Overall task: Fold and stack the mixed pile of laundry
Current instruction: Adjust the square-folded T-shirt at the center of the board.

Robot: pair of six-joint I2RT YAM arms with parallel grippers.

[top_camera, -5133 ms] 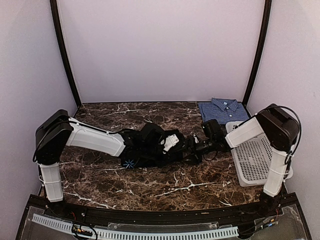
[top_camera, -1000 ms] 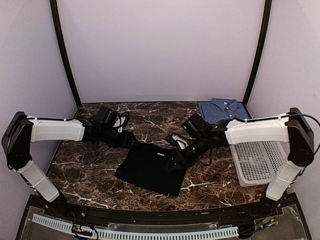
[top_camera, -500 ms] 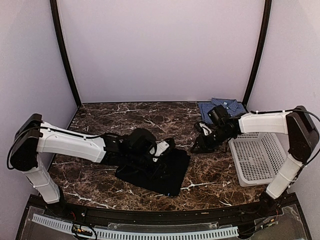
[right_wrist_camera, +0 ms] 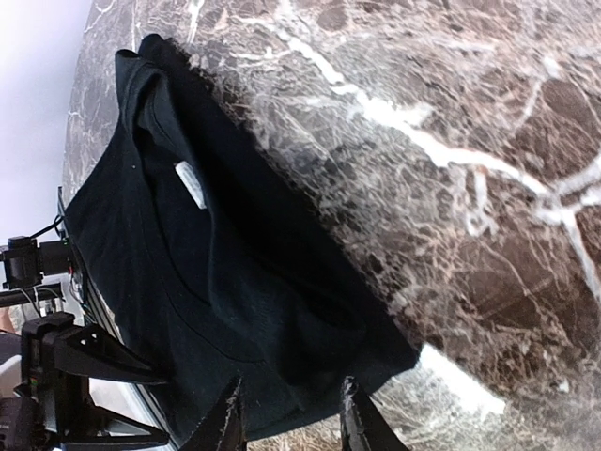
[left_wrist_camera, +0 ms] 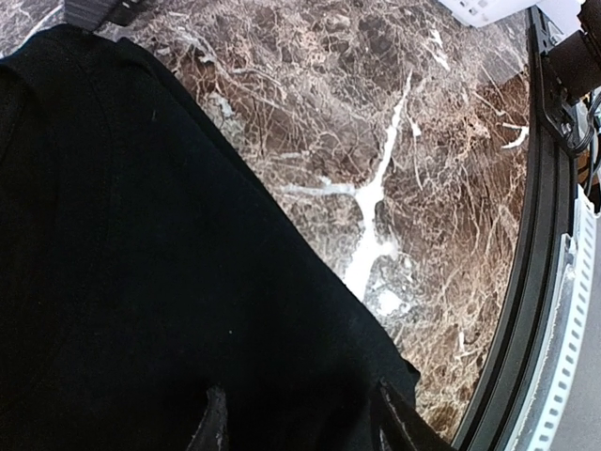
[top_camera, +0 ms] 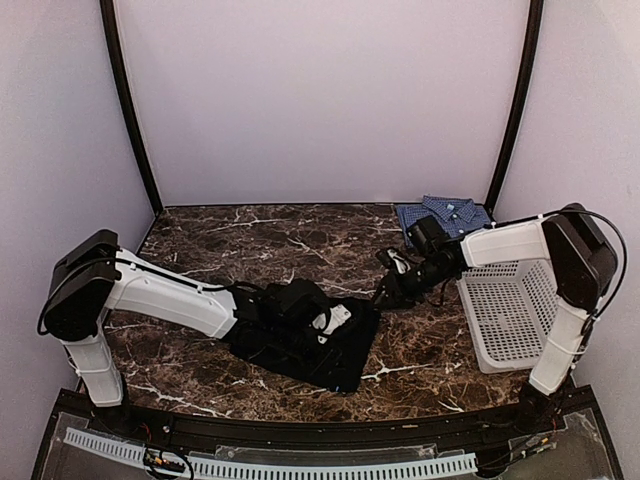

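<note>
- Black garment (top_camera: 305, 345) lies spread flat on the marble table (top_camera: 200, 240), close to the near edge and about midway across. A small white neck label (right_wrist_camera: 191, 183) shows inside its collar.
- Blue-and-white checked shirt (top_camera: 445, 217) sits folded, collar up, in the far right corner of the table, well apart from the black garment.
- Left gripper (top_camera: 335, 320) is low over the right part of the black garment. Its fingers (left_wrist_camera: 214, 425) are spread, with black cloth beneath and between them. Whether they press on the cloth I cannot tell.
- Right gripper (top_camera: 388, 290) hangs low at the garment's far right corner, its fingers at the cloth's edge. In the right wrist view its fingers stand parted with black cloth showing between them.
- White perforated basket (top_camera: 515, 320) stands at the table's right side, nearer than the shirt.
</note>
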